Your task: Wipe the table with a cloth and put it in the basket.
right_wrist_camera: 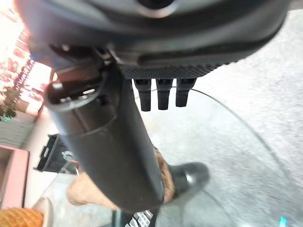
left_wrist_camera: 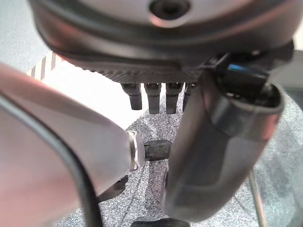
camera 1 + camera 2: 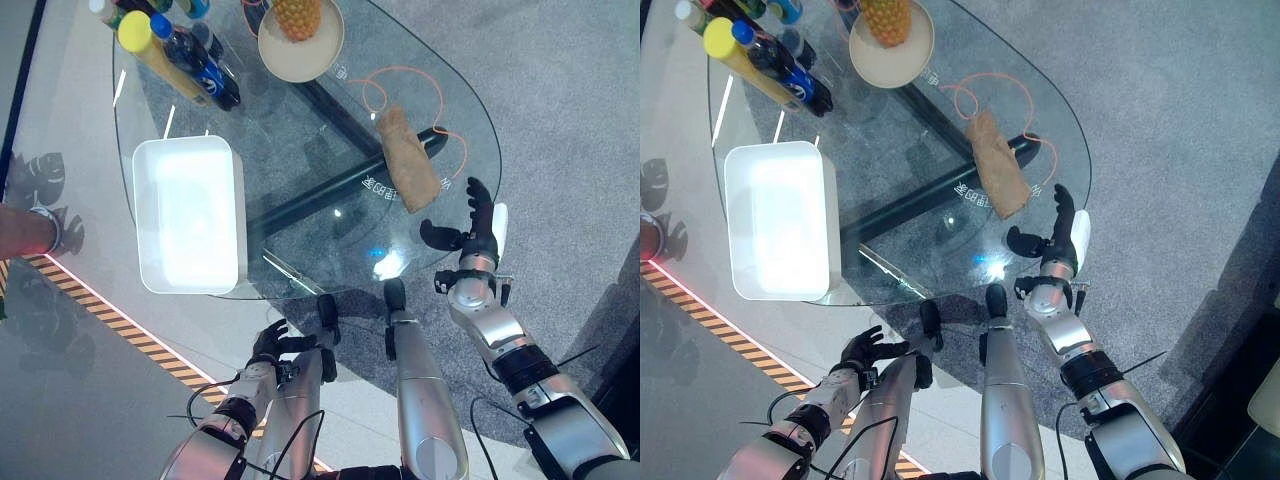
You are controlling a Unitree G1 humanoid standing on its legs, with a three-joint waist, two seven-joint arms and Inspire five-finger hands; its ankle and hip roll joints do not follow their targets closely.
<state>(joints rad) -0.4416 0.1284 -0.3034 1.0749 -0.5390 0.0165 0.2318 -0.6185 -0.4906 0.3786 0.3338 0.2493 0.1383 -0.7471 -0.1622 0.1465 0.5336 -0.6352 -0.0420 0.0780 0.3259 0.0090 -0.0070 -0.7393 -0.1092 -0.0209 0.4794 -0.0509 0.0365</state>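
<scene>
My right hand [image 3: 470, 232] is raised at the glass table [image 3: 455, 100] edge, fingers spread, empty, near the cloth [image 3: 408, 160]. My left hand [image 3: 272, 343] hangs low, relaxed, empty.

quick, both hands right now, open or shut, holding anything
Left hand: open, fingers relaxed, holding nothing, low beside the table edge.
Right hand: open, fingers spread, holding nothing, just short of the brown cloth on the glass table.

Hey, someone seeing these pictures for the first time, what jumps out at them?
A bright white basket sits on the left part of the glass table. A brown cloth lies near the table's right edge, with the right robot hand open just beside it. A pineapple sits in a bowl at the far side.
</scene>
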